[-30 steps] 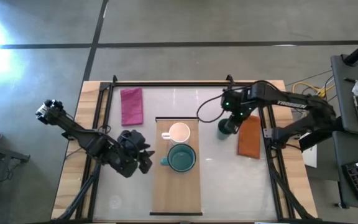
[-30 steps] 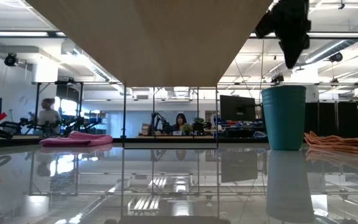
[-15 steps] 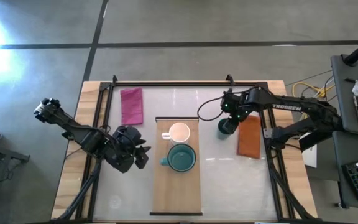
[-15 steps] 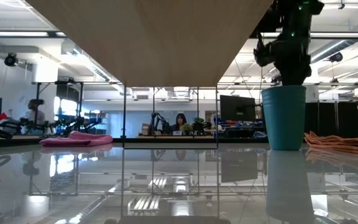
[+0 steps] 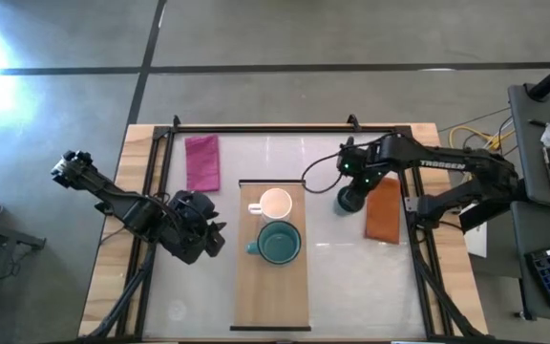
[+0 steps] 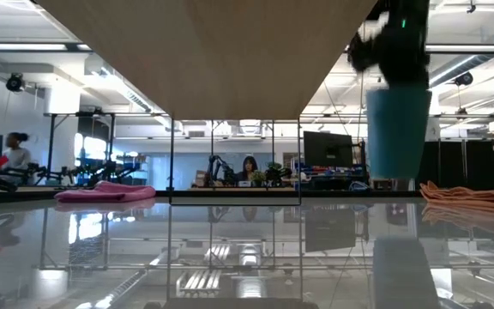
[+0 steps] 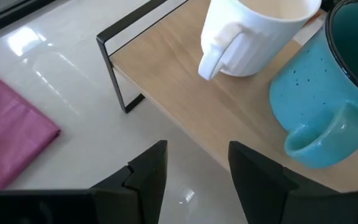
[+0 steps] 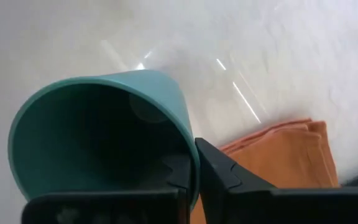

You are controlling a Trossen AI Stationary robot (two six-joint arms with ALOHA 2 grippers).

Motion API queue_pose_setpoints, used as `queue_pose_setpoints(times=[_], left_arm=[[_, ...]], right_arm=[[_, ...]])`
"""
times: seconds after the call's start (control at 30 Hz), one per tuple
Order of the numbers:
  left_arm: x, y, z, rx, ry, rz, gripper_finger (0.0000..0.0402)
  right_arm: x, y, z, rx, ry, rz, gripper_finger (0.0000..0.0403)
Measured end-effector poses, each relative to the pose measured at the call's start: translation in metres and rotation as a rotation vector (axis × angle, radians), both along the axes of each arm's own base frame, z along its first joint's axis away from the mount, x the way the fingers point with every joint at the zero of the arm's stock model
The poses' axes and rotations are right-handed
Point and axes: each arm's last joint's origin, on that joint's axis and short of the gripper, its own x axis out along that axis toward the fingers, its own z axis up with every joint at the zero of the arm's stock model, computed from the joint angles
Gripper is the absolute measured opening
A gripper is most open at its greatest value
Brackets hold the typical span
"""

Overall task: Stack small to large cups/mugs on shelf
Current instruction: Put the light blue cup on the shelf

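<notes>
The small dark green cup (image 5: 349, 201) hangs just above the table right of the shelf, with my right gripper (image 5: 352, 187) shut on it. The low view shows the cup (image 6: 397, 129) clear of the tabletop. The shelf (image 5: 273, 277), a light-wood board, carries the cream-white mug (image 5: 276, 204) and, nearer, the wider teal mug (image 5: 280, 243), both standing on their bases. My left gripper (image 5: 206, 238) stands open left of the shelf, its fingers (image 7: 146, 177) pointing at the shelf's edge (image 7: 166, 93) with nothing between them. My right gripper pinches the green cup's rim (image 8: 188, 152), one finger inside the cup and one outside against its wall. The fingers (image 8: 219, 171) come from above, pointing down. The cup hangs about upright below them, mouth up, lifted clear of the table.
A magenta cloth (image 5: 201, 161) lies at the far left of the table. An orange cloth (image 5: 384, 210) lies just right of the lifted cup. The shelf stands on thin dark legs (image 7: 118, 81). A black frame (image 5: 256, 127) runs along the table's edges.
My right gripper has come down over the green cup, shut on its rim and raised it off the table; the cup stays about upright. My left gripper has drawn back a little toward the table's left edge, still open.
</notes>
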Motion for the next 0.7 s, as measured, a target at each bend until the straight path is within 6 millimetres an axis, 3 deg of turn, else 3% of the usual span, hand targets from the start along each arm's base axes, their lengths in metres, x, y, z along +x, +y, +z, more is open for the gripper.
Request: queue_pose_setpoints(times=[0.23, 0.4, 0.53, 0.7], left_arm=[[-0.002, 0.001, -0.001, 0.018, 0.022, 0.002, 0.0157], [-0.001, 0.005, -0.002, 0.022, 0.029, 0.017, 0.0157], [0.000, 0.006, -0.002, 0.001, 0.040, 0.017, 0.0157], [-0.001, 0.003, -0.002, -0.053, 0.058, -0.018, 0.0157]], right_arm=[[0.004, 0.060, 0.077, 0.040, -0.094, 0.077, 0.0009], [0.016, 0.116, 0.114, 0.106, -0.172, 0.153, 0.0008], [0.039, 0.155, 0.129, 0.105, -0.191, 0.258, 0.0008], [0.076, 0.180, 0.129, 0.076, -0.161, 0.311, 0.0008]])
